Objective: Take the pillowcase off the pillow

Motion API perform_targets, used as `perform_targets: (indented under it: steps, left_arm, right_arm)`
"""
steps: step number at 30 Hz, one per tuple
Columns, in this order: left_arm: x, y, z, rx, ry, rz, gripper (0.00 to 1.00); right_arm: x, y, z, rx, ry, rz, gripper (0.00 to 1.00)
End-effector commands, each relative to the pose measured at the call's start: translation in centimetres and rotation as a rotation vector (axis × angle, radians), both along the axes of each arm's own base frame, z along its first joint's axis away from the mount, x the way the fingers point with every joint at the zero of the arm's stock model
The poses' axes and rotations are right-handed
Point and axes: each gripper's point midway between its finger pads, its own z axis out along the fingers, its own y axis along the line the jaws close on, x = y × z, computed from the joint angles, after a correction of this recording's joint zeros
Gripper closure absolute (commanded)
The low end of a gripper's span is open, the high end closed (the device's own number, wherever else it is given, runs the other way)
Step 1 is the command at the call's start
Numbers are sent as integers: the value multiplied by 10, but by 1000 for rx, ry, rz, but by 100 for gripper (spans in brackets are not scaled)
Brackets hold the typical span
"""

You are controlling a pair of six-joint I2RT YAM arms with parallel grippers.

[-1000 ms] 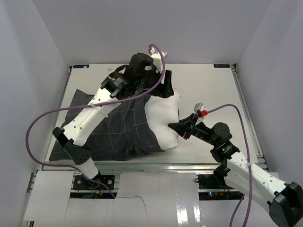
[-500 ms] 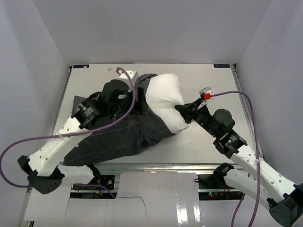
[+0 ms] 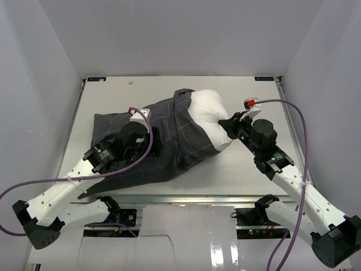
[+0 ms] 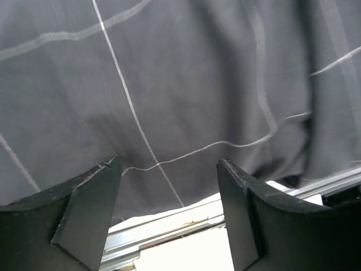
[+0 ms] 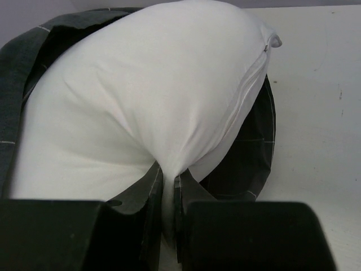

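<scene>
On the desk (image 3: 248, 96) the wrinkled charcoal, thin-gridded pillowcase (image 3: 169, 149) sheathes most of the plump white pillow (image 3: 208, 113), whose smooth bulging end the right fingers (image 5: 248, 237) pinch tight, while the left fingers (image 4: 90, 203) stand spread apart over the soft cloth.

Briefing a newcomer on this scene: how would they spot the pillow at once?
On the pale table, a dark checked pillowcase lies across the middle. The pillow bulges out of its right end, pinched by the right gripper; it alone is plump, plain white cloth.
</scene>
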Motion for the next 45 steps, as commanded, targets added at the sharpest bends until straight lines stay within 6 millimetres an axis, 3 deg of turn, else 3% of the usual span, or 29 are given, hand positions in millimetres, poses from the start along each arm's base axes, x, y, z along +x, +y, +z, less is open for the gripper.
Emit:
perform_targets:
  steps: [1,3,4,5,7,9,10,12,17,21,23,27,36,39,45]
  left_arm:
    - [9,-8,-8,-42,-7,36,24]
    - [16,-4,-16,-20,-14,82,30]
    - [23,1,-21,12,-25,127,37]
    - [26,3,-27,25,-22,147,54]
    - [30,4,-33,41,-21,170,70]
    - [35,6,-39,66,-19,205,98]
    - [37,8,-39,72,-23,223,100]
    - [42,21,-34,89,-46,305,100]
    - [52,64,-2,132,-161,516,100]
    - [55,82,6,151,-211,600,100]
    - [57,88,-1,167,-207,625,100]
    - [65,95,-13,218,-175,645,100]
    - [95,111,-25,211,-98,632,100]
    - [105,123,-31,176,-49,638,100]
    - [120,177,-46,152,4,751,100]
  right_arm:
    - [7,-4,63,111,-148,-23,92]
    - [8,-5,59,107,-141,-24,92]
    - [8,-9,59,109,-146,-33,92]
    - [8,-11,58,108,-146,-38,92]
    - [10,-18,58,112,-148,-58,92]
    - [12,-22,56,118,-139,-56,92]
    - [17,-33,57,129,-137,-85,92]
    - [16,-35,60,140,-139,-53,92]
    - [22,-67,63,181,-130,-105,92]
    - [32,-100,44,223,-62,-162,92]
    - [35,-112,33,242,-27,-176,92]
    - [37,-123,29,247,-28,-178,92]
    - [31,-136,52,295,-39,-139,92]
    - [28,-141,58,304,-37,-117,92]
    - [28,-141,59,294,-40,-104,92]
